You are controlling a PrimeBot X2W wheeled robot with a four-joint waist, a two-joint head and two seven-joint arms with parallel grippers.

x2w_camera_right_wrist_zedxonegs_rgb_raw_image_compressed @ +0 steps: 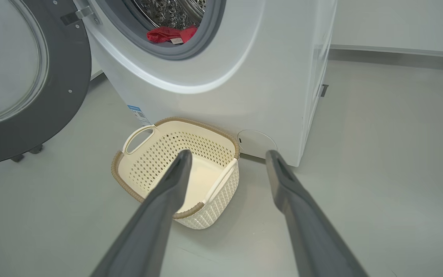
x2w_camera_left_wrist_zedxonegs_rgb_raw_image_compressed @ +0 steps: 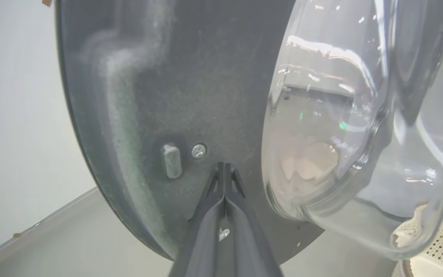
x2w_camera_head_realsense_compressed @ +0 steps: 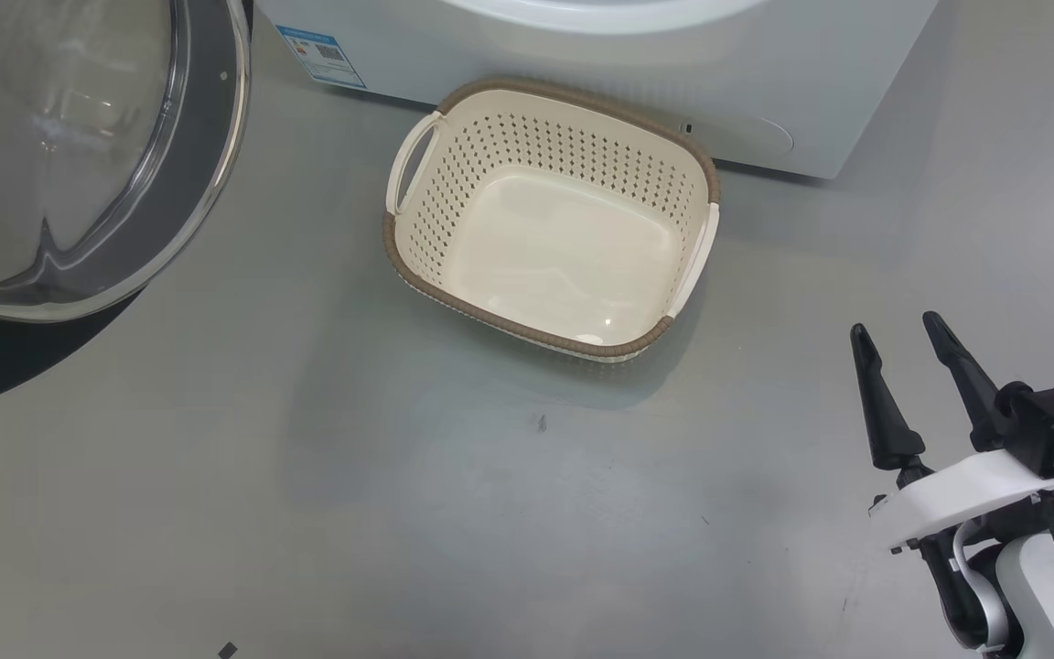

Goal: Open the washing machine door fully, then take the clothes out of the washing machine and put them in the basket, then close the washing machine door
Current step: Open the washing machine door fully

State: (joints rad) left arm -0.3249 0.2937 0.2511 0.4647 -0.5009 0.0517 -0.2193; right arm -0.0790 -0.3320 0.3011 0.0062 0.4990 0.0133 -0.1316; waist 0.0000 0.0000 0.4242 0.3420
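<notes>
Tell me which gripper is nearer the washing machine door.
Left. The left gripper, shut, is right at the washing machine door; the right gripper hangs open short of the basket.

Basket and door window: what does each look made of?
The basket looks like moulded cream plastic, slightly glossy: regular punched holes, glare on its floor. Its brown rim looks woven, possibly moulded plastic too. The door window looks like thick clear glass, perhaps plastic: transparent, bulging, with sharp reflections.
</notes>
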